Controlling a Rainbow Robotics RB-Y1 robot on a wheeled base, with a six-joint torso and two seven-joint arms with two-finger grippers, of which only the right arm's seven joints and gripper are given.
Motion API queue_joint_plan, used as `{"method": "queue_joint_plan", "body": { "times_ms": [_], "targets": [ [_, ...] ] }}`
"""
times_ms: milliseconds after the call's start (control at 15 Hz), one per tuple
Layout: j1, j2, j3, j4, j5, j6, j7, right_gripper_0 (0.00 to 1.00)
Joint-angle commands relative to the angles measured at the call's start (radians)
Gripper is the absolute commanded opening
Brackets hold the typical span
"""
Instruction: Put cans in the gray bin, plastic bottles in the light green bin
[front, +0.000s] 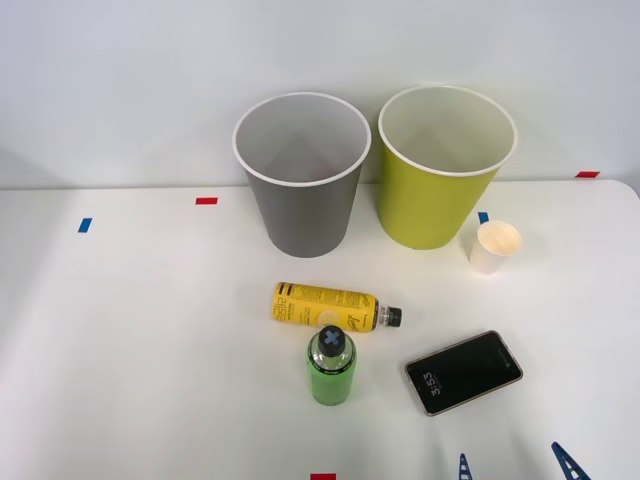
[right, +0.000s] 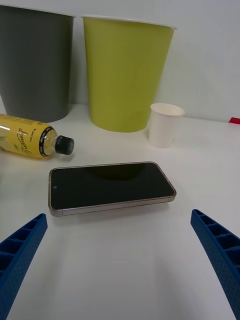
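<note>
White table (front: 120, 330): yellow-labelled, black-capped bottle (front: 325, 306) flat.

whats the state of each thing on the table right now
gray bin: upright, open top
light green bin: upright, open top
yellow bottle: lying on its side, capped
green bottle: standing, capped
paper cup: upright
phone: flat, screen up
right gripper: open, holding nothing

A dark phone (right: 111, 187) lies flat at the centre of the frame on the white surface (right: 125, 260). The yellow-label bottle (right: 33, 140) lies at the left edge. The gray bin (right: 35, 62), the light green bin (right: 125, 72) and a white paper cup (right: 165, 125) stand along the upper part. The tool (right: 120, 260) has its blue fingers (right: 20, 252) spread wide at the lower corners.
</note>
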Motion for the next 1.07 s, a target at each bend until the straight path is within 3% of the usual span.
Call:
{"method": "queue_joint_plan", "body": {
  "times_ms": [67,1067],
  "targets": [
    [0.0,0.0,0.0,0.0,0.0,0.0,0.0,1.0],
    [0.0,0.0,0.0,0.0,0.0,0.0,0.0,1.0]
  ]
}}
